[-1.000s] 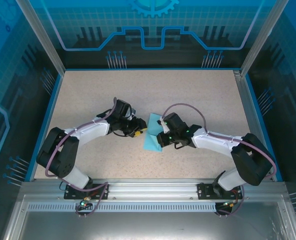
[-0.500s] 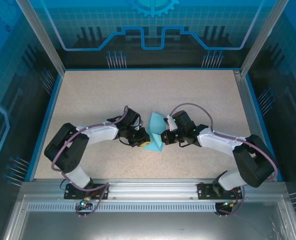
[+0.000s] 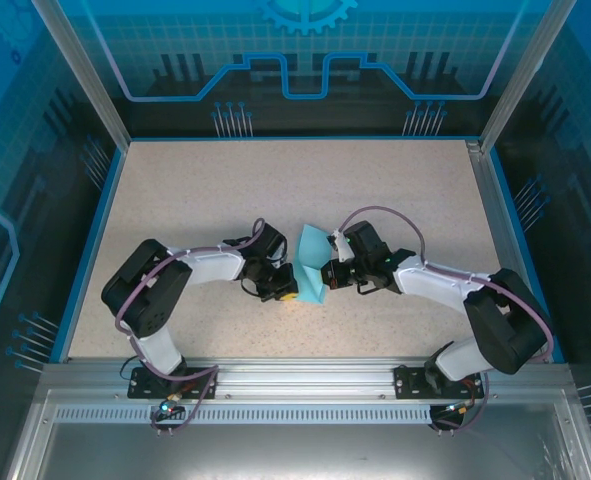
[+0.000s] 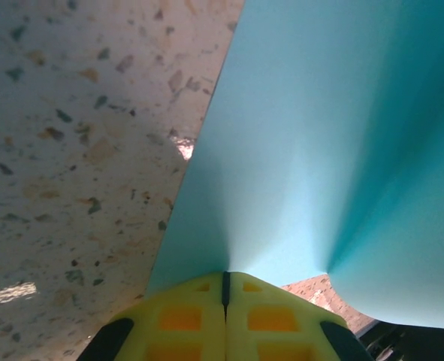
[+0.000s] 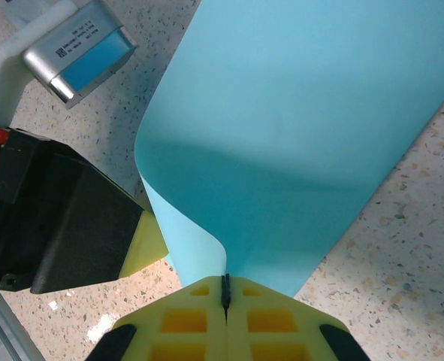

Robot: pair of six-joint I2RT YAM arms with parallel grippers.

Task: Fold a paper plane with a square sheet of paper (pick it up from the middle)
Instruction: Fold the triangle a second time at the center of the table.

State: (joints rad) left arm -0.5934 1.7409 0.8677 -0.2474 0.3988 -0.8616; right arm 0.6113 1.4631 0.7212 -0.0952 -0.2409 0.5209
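On your left, the left end effector [image 3: 287, 291] sits low over the speckled counter [image 3: 395, 190], just in front of the middle. Its yellow fingers [image 4: 184, 316] are pressed together on one edge of the light blue sheet of paper [image 3: 311, 268]. In the left wrist view the sheet fans up and away from that pinch, with a soft bend running through it and the counter showing beneath its left edge. The sheet stands bowed between the two arms rather than lying flat; you cannot tell whether its lower corner touches the counter. To your right, the right end effector [image 3: 327, 275] is likewise clamped on the opposite edge, fingertips together with the paper caught in the seam. In its wrist view the sheet curls over toward the left end effector's black body just beside it.
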